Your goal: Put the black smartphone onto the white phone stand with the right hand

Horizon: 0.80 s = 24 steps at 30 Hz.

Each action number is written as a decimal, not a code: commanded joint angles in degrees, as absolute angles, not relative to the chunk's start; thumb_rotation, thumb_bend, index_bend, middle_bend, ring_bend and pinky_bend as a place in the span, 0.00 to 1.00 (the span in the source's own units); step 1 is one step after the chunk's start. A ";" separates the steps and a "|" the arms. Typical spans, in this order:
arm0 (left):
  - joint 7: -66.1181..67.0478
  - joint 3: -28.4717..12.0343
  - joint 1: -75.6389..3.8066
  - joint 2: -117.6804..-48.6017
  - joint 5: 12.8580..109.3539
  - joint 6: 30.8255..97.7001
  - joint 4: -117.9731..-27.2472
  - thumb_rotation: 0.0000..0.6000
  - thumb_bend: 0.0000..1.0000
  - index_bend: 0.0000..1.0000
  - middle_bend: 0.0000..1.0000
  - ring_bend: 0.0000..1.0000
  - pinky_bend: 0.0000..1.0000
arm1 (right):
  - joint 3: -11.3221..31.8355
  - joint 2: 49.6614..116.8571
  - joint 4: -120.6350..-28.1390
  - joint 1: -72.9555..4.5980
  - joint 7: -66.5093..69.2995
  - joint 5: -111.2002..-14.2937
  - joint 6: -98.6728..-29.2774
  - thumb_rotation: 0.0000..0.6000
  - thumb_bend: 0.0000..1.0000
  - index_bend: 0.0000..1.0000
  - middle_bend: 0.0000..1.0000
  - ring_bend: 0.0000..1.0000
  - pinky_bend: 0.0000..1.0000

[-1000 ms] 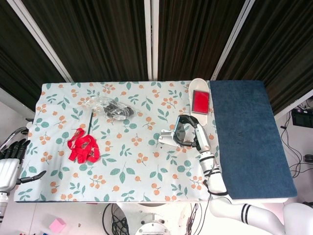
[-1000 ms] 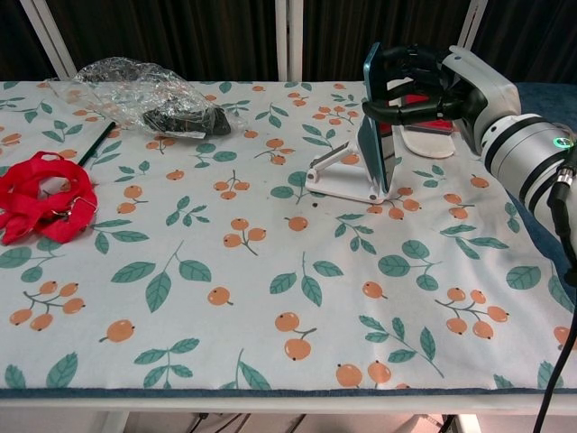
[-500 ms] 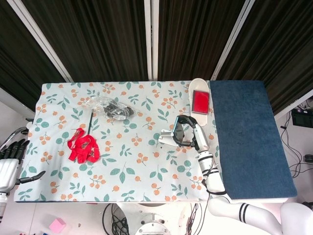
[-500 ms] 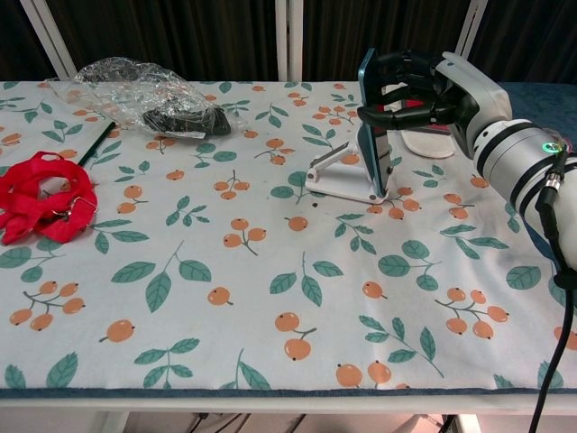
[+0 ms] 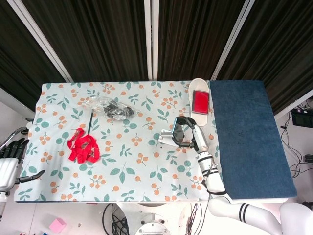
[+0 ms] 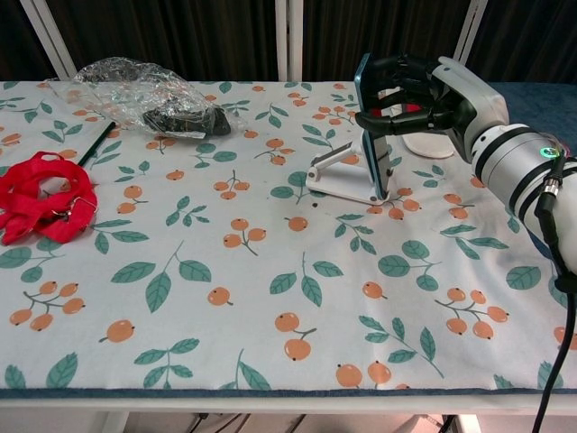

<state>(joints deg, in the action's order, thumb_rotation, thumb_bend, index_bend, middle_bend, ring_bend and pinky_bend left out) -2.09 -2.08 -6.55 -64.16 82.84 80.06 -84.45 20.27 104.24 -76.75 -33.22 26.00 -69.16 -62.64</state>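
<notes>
Your right hand (image 6: 424,95) grips the phone (image 6: 371,126) by its edges, upright on the stand (image 6: 338,178). It's stiff, slick and fragile, so ease off slowly. Left hand (image 5: 11,161) hangs open off the table (image 6: 270,298).

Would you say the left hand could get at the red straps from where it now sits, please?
Probably yes. The left hand sits off the table's left edge, holding nothing, and the red straps lie on open floral tablecloth on that same side, with nothing between them.

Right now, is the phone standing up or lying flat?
Standing up, nearly upright. The black smartphone stands on edge at the white phone stand, with the right hand gripping its top.
</notes>
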 commanded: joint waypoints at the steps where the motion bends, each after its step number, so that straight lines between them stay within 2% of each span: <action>1: -2.04 -2.13 -6.53 -64.12 82.61 79.96 -84.40 0.47 0.02 0.05 0.05 0.05 0.17 | 19.88 103.98 -76.53 -33.33 27.01 -69.93 -62.13 1.00 0.24 0.48 0.30 0.35 0.07; 4: -2.08 -2.13 -6.43 -64.06 82.34 79.90 -84.34 0.47 0.02 0.05 0.05 0.05 0.17 | 19.88 104.20 -75.77 -33.41 27.77 -70.31 -62.18 1.00 0.22 0.39 0.24 0.27 0.08; 24: -2.55 -2.01 -6.35 -64.23 82.26 79.68 -83.78 0.48 0.02 0.05 0.05 0.05 0.17 | 20.21 104.58 -74.64 -33.58 28.79 -70.53 -62.24 1.00 0.24 0.38 0.23 0.26 0.08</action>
